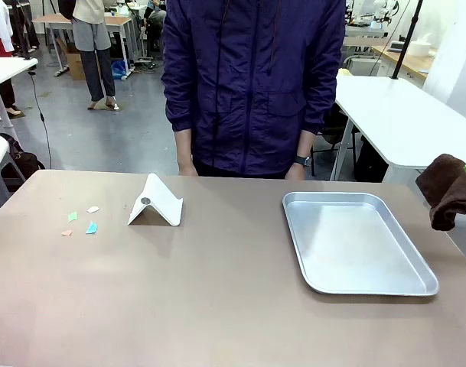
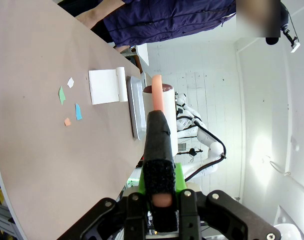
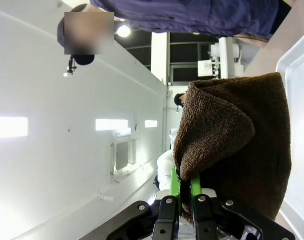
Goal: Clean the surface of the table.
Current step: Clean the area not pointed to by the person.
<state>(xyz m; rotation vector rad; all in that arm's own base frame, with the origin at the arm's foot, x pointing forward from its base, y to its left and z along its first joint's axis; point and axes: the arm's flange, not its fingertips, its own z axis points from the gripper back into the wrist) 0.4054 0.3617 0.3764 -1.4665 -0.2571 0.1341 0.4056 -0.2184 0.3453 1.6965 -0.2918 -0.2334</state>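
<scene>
Taupe table (image 1: pixel 217 313) w/ metal tray (image 1: pixel 355 245) on rt, white folded stand (image 1: pixel 156 203) mid-left, paper scraps (image 1: pixel 91 228) far left.

1. The front view looks from the robot's side, slightly down, across the surface (image 1: pixel 217 306) at a person (image 1: pixel 255 76) standing at its far edge.
2. The left wrist view sits just behind the left hand (image 2: pixel 159 182), rolled sideways. It looks along a stick (image 2: pixel 158 135) over the same surface, tray (image 2: pixel 136 107) and person.
3. The right wrist view, close behind the right hand (image 3: pixel 184 182), seems tilted upward. Its cloth (image 3: pixel 236 140) also shows at the front view's right edge.
</scene>
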